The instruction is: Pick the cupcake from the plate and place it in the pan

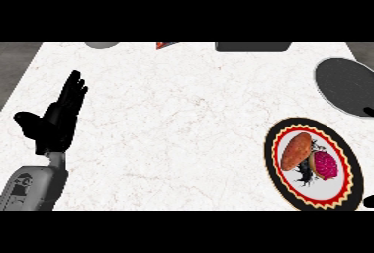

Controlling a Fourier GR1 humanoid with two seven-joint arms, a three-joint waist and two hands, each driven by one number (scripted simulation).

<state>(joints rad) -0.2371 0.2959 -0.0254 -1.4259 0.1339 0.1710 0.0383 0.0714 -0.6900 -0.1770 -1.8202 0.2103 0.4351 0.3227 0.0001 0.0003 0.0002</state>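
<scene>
A cupcake (308, 158) with a pink top and a light brown base lies tipped on its side beside a brown sweet potato on a round plate (349, 168) with a black, yellow and red rim, at the lower right. A dark grey pan (345, 84) sits at the right edge, above the plate. My left hand (57, 118) stands open at the far left, fingers straight and pointing up, far from the cupcake. A small black shape (369, 200) at the right edge below the plate may be part of my right hand; only its fingertips show.
The white marble counter (182, 123) spreads between my left hand and the plate. Along the far edge sit a grey round object (102, 45), a small red-orange thing (163, 45) and a dark flat object (254, 46), all cut off by the view.
</scene>
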